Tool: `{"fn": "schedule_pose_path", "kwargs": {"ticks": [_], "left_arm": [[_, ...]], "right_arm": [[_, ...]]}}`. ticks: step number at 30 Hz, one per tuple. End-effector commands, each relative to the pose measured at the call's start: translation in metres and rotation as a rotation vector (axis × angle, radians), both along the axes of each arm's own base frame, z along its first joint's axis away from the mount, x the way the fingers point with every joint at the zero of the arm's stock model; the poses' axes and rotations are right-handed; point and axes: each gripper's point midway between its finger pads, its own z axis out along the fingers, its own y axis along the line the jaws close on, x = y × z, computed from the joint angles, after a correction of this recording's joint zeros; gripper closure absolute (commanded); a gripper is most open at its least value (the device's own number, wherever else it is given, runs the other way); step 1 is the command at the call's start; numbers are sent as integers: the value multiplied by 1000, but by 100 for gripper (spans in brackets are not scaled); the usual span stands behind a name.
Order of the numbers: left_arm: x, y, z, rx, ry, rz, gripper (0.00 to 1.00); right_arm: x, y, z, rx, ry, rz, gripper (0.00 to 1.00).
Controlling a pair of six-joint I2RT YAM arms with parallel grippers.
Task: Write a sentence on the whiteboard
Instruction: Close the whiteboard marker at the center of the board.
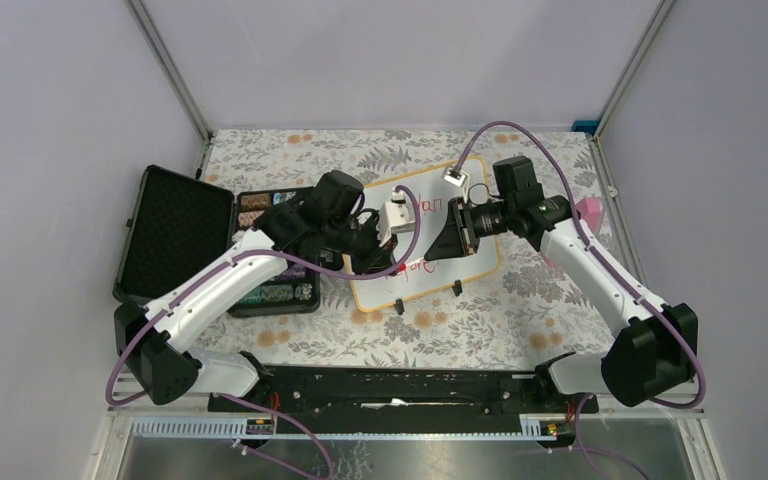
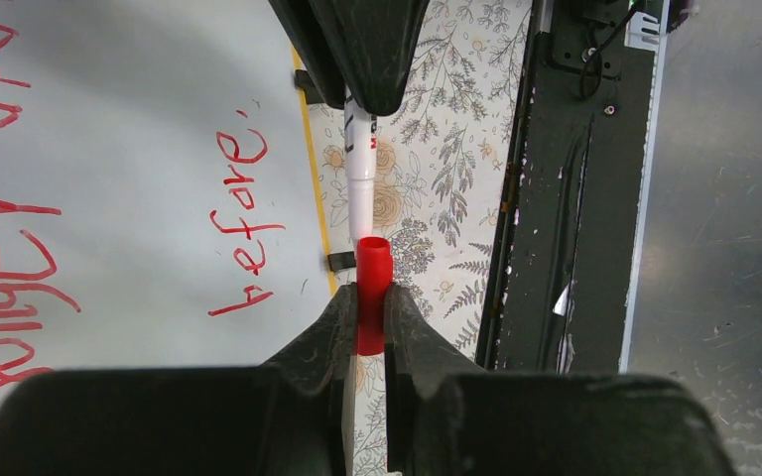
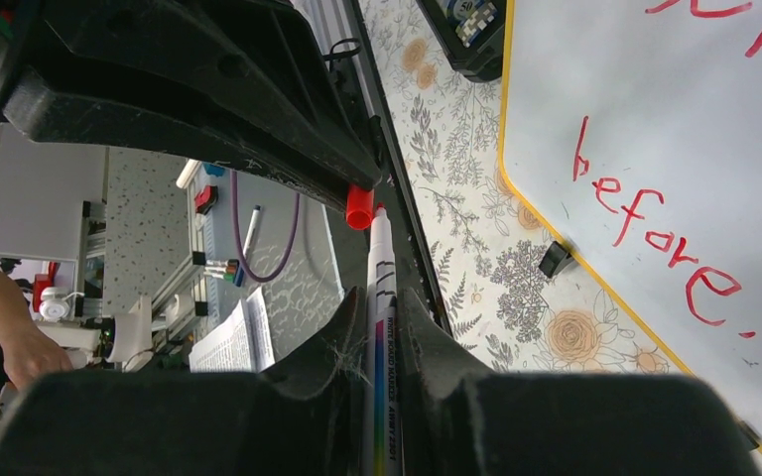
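The whiteboard [image 1: 438, 262] lies flat on the flowered cloth, with red handwriting on it that includes the word "before" [image 2: 243, 213]. My left gripper [image 2: 371, 290] is shut on a red marker cap [image 2: 373, 260]. Facing it, my right gripper [image 3: 381, 297] is shut on the barrel of a white whiteboard marker [image 3: 381, 263]. Both hover just inside the board's near edge [image 2: 310, 149]. The marker's red tip [image 3: 378, 210] sits right at the mouth of the cap [image 3: 359, 210], slightly to one side of it. From the left wrist the marker [image 2: 360, 178] points straight at the cap.
An open black chip case [image 1: 175, 235] with poker chips [image 1: 280, 295] lies left of the board. A black rail [image 1: 400, 385] runs along the near table edge. A pink object [image 1: 591, 210] sits by the right wall. Two black clip feet hold the board's edge.
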Motion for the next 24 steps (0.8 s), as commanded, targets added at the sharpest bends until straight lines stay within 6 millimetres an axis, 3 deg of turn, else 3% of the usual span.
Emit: {"fn": "schedule_pose_path", "kwargs": {"ticks": [1,7,12,17,24], "left_arm": [[5,-12,19,-62,-22,-8,100],[2,-8,18,-50,-32,-17,100],[-5,10,1,-2,-37,-12,100],[-5,24,0,-22,-9,12,100],[-10,18,7,-54,-5,-24,100]], "right_arm": [[0,6,15,20,-38,28,100],[6,4,15,-10,-77,-12,100],[9,0,19,-20,-98,-30,100],[4,0,21,-5,-86,-9,100],[-6,6,24,35,-46,48,100]]}}
